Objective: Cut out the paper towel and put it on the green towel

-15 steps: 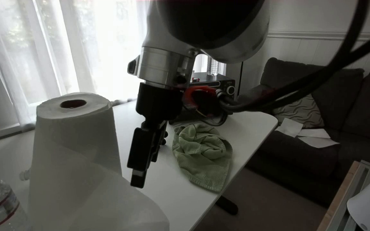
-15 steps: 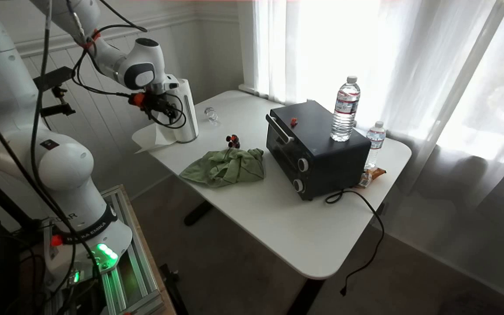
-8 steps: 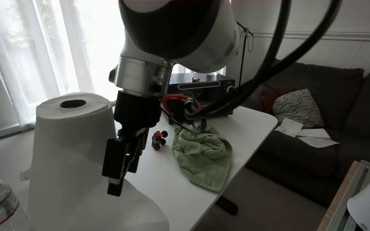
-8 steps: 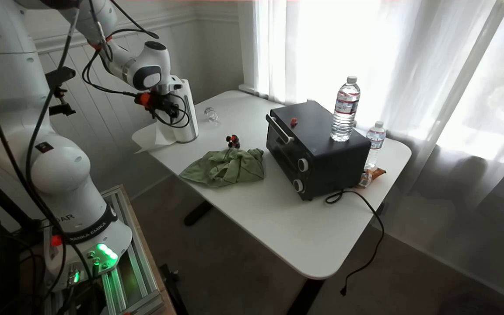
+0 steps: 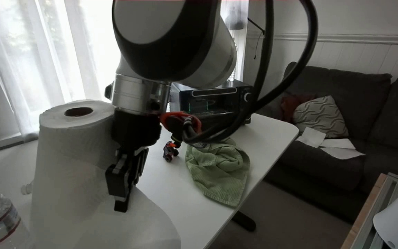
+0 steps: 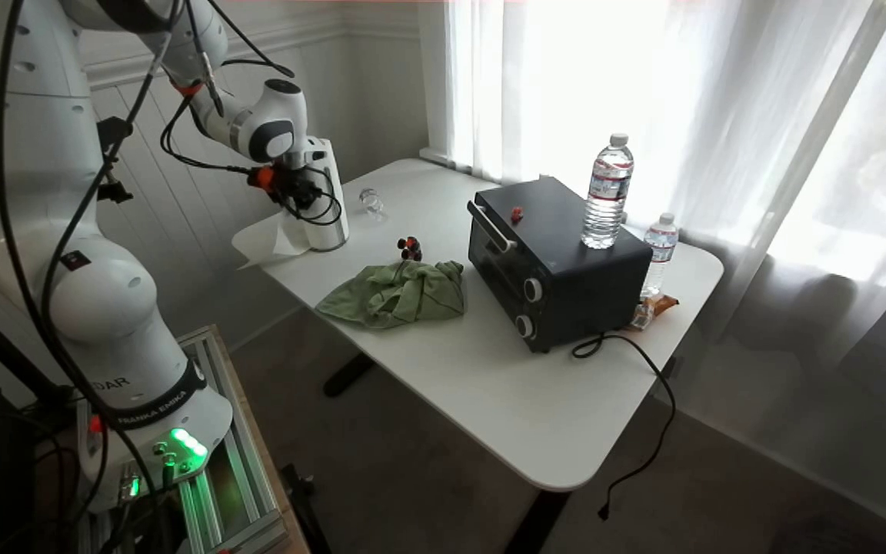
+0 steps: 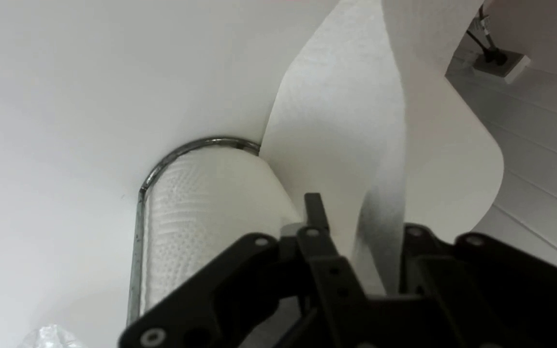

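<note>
On the table [image 6: 489, 385], the roll [image 5: 74, 162] stands upright; a sheet [image 7: 336, 111] spreads out from its side, joined to it; in the wrist view a metal rim [image 7: 138, 241] runs round the roll's foot. Just beside the roll, the gripper [image 7: 363, 224] points downward; its jaws stand partway apart, with the sheet passing through the gap between them; whether either jaw touches it I cannot tell. Apart from the roll, on the same table, lies the towel [image 5: 218, 169], in rumpled folds; a toy car [image 6: 410, 248] rests just beside it, and the oven [image 6: 566, 269] stands near it on another side; in an exterior view the oven bears an upright bottle [image 6: 608, 192] and a small red toy [image 6: 516, 215]; next to the oven a second bottle [image 6: 659, 254] stands on the table, with an orange wrapper [image 6: 652, 309] at its foot. In an exterior view, beyond the table, is a dark sofa [image 5: 354, 84]; a patterned cushion [image 5: 320, 117] leans at its back, and papers [image 5: 344, 152] lie on its seat; pale curtains [image 6: 812, 192] hang by the table.
</note>
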Controlling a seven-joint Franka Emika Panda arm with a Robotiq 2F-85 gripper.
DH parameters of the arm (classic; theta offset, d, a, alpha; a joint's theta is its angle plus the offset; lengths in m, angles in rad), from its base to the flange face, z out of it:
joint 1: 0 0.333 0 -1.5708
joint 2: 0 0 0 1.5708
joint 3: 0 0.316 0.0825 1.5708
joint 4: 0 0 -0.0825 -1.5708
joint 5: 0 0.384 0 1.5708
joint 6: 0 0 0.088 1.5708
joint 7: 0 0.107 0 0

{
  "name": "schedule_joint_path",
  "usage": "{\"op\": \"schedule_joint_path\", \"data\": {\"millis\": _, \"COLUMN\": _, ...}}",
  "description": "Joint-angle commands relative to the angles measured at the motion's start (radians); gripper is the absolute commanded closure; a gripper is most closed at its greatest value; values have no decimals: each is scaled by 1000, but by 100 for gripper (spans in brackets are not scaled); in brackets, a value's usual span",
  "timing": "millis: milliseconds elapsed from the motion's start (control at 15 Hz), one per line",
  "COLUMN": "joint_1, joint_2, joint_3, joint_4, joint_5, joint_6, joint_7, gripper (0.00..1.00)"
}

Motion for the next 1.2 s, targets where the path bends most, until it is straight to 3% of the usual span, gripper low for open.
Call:
{"op": "schedule_joint_path", "data": {"millis": 0, "joint_1": -19, "joint_2": 9, "joint_3": 12, "joint_4": 0, "joint_5": -81, "joint_6": 9, "joint_7": 44, "gripper": 99}}
{"op": "schedule_joint_path", "data": {"millis": 533, "joint_1": -17, "joint_2": -118, "joint_3": -1, "joint_4": -40, "joint_5": -203, "joint_6": -78, "joint_7": 110, "gripper": 100}}
{"op": "schedule_joint_path", "data": {"millis": 1133, "joint_1": -4, "joint_2": -352, "joint_3": -16, "joint_4": -45, "joint_5": -262, "joint_6": -450, "joint_7": 187, "gripper": 100}}
